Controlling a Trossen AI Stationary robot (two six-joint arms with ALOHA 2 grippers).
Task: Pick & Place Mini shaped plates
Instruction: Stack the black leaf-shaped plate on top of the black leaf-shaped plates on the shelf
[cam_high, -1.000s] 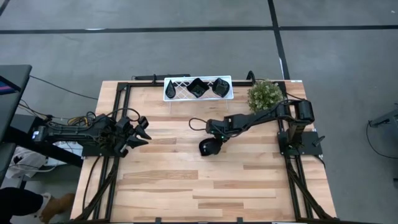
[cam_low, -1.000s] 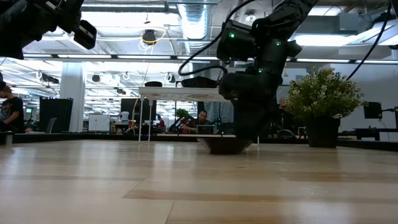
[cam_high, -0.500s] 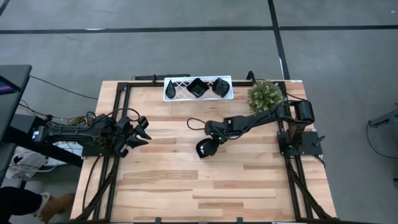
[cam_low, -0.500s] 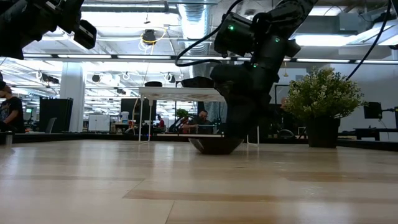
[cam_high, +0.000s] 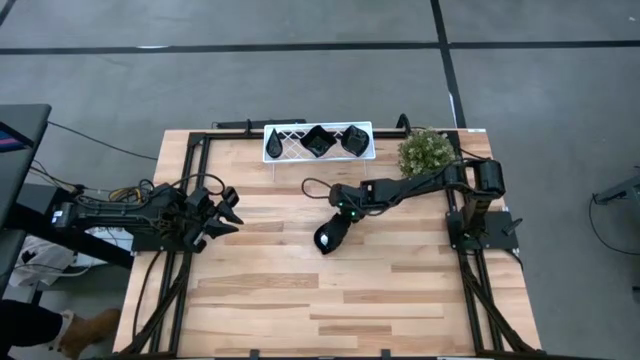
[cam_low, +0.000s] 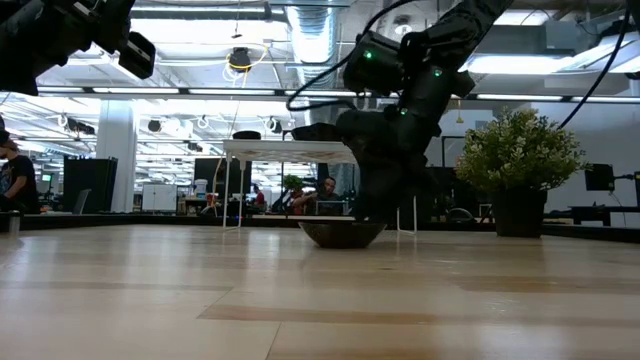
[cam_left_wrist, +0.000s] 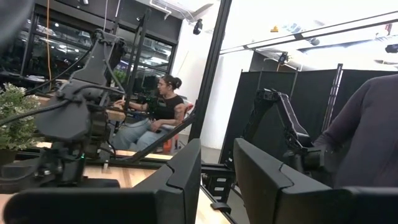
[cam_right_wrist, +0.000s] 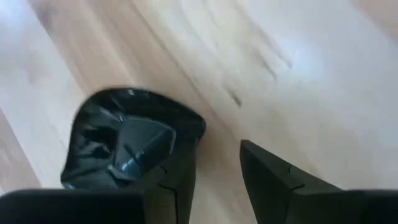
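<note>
Gleaming, a black wavy-edged mini plate (cam_right_wrist: 127, 144) sits on wood.

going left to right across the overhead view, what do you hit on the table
left gripper → white wire rack at the far edge holding three black plates → black plate on the wood by the right gripper → green plant → right arm base

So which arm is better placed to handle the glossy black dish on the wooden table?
Right. The right gripper is directly over the glossy black dish; the left gripper waits far off.
</note>
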